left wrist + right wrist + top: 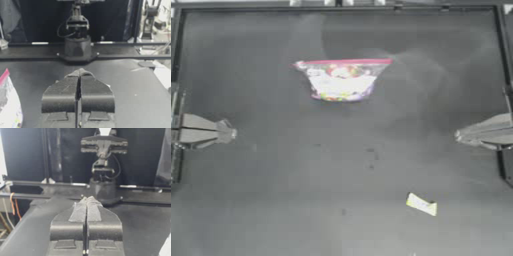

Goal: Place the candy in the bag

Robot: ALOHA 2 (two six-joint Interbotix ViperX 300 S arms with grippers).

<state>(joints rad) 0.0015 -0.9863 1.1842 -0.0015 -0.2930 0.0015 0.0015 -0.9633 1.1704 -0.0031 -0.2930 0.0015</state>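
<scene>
Waiting at bench left edge: left gripper (232,133), jaws together, holding nothing. Standing toward bench rear centre: bag (342,80). Lying front right, well apart: candy (421,204). Idling at right edge: right gripper (459,134), jaws together. Pending, judging so: reaching, opening, picking candy.

We see a dark table (271,200) carrying two things: the bag (343,80) with its pink-red strip, lying toward the far middle, and the candy (421,204), lying flat, well apart near the right front.
</scene>
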